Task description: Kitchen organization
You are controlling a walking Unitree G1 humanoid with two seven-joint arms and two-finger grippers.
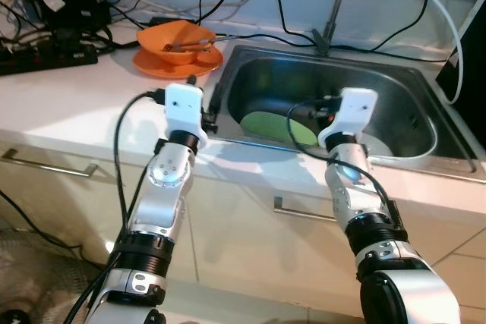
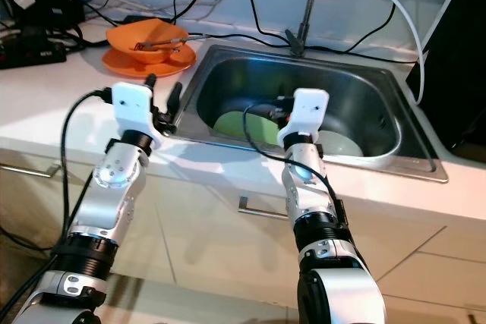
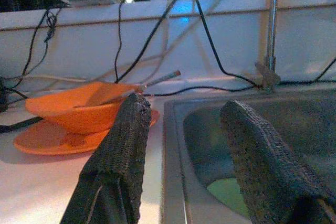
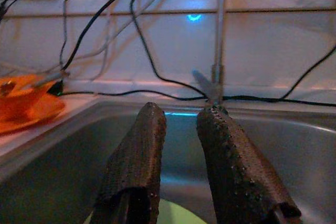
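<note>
An orange bowl (image 1: 176,39) with a utensil in it stands on an orange plate (image 1: 152,62) on the white counter, left of the steel sink (image 1: 410,104). A green plate (image 1: 277,127) lies on the sink floor, and a pale dish (image 2: 338,144) sits beside it on the right. My left gripper (image 1: 213,110) hovers over the sink's left rim, open and empty, with the bowl just beyond it. My right gripper (image 4: 181,111) is over the sink above the green plate. Its fingers are narrowly parted with nothing between them.
The faucet (image 1: 338,5) rises behind the sink with a white hose off to the right. Black cables and a power strip (image 1: 45,55) crowd the counter's back left. Drawer handles (image 1: 304,210) run along the cabinet front below.
</note>
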